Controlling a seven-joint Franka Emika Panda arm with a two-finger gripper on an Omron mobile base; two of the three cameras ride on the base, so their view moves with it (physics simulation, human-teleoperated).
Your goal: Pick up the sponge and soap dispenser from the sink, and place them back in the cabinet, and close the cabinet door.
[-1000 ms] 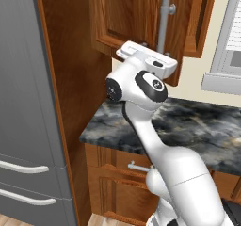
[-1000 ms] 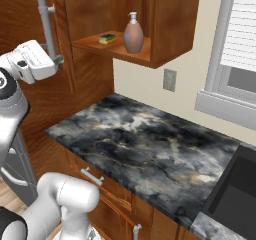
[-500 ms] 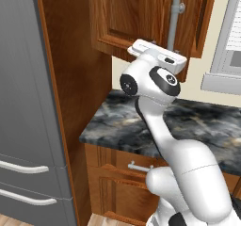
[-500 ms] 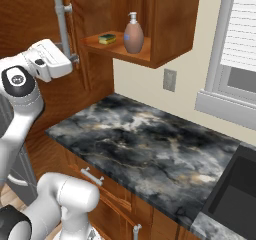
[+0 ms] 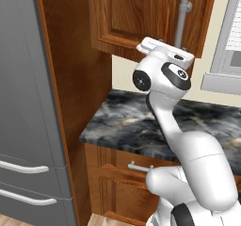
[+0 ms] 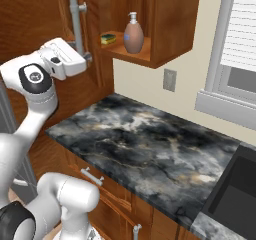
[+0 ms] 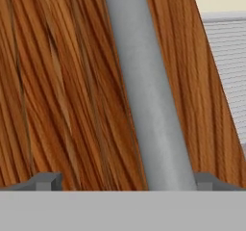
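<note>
my left base view looks forward from behind the arm's left at the cabinet door point(image 5: 141, 18); my right base view, from the other side, looks into the cabinet point(image 6: 170, 29). both share the counter point(image 6: 150, 144). my hand view sits close against the door's handle point(image 7: 144, 105).

Cabinet door point(image 5: 136, 18): reddish-brown wood, streaked grain, satin sheen. Handle point(image 7: 144, 95): smooth matt grey metal bar. Shelf point(image 6: 131, 52): plain wood, smooth. Soap dispenser point(image 6: 133, 36): glossy orange-brown body, white plastic pump at 12 o'clock. Bench point(image 6: 150, 144): polished dark marbled stone. Refrigerator point(image 5: 23, 117): matt grey. Arm point(image 5: 188, 149): glossy white plastic.
</note>
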